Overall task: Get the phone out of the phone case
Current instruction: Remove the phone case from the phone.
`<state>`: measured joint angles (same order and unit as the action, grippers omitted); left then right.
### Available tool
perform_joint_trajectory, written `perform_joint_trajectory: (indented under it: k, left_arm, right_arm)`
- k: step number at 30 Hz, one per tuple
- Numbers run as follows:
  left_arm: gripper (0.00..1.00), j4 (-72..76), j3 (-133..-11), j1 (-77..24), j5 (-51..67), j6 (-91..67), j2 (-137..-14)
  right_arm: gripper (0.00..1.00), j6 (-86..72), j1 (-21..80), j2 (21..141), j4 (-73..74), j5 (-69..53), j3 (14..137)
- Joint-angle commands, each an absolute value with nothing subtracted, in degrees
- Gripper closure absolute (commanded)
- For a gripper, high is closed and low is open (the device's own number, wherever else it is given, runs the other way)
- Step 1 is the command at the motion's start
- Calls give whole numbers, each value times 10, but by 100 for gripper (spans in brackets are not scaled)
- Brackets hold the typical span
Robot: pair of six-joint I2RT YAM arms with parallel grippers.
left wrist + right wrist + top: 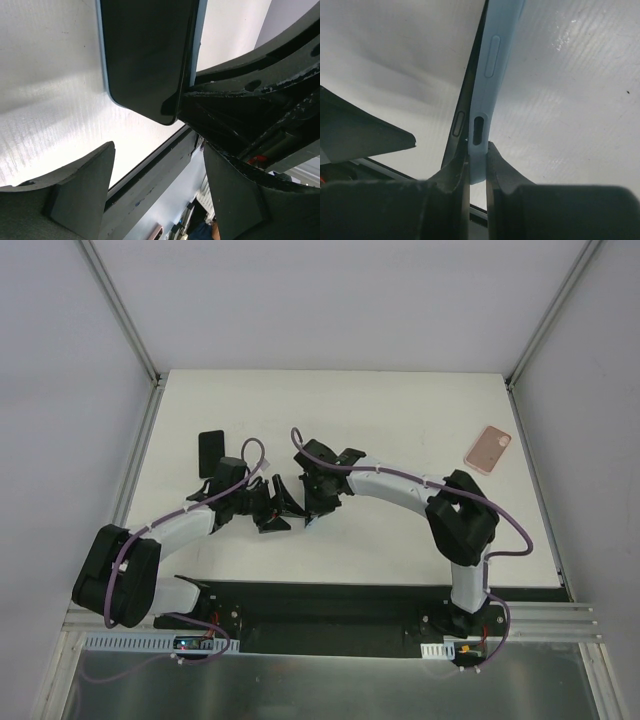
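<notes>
A dark phone [145, 55] sits in a light blue phone case [490, 75], held up on edge above the table. My right gripper [477, 150] is shut on the case's near end. There the phone's edge [462, 117] stands slightly apart from the case wall. In the top view my right gripper [318, 502] meets my left gripper [278, 505] at the table's middle, and the phone is mostly hidden between them. My left gripper [159, 150] is open just below the phone's rounded corner, with nothing between its fingers.
A pink phone case [488, 449] lies at the table's right side. A flat black rectangular thing [211, 452] lies at the left, behind the left arm. The right arm's black housing [260, 90] crowds close beside the left gripper. The table's dark front edge [150, 170] runs below.
</notes>
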<state>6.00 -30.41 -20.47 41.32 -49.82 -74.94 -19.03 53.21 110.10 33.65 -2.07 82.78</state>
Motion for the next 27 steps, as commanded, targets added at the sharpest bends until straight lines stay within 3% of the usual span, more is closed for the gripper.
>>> perform_joint_trajectory:
  k: [1,10,19,27]
  left_arm:
    - [31,60,-295,-192,406,-477,-732]
    - [37,52,-303,-187,389,-466,-736]
    - [53,13,-332,-185,328,-438,-727]
    - [60,4,-350,-185,287,-429,-704]
  right_arm:
    - [98,-201,541,1153,308,-64,838]
    - [99,-207,543,1183,275,-108,844]
    - [99,-212,542,1197,258,-134,842]
    - [99,-209,541,1196,258,-136,840]
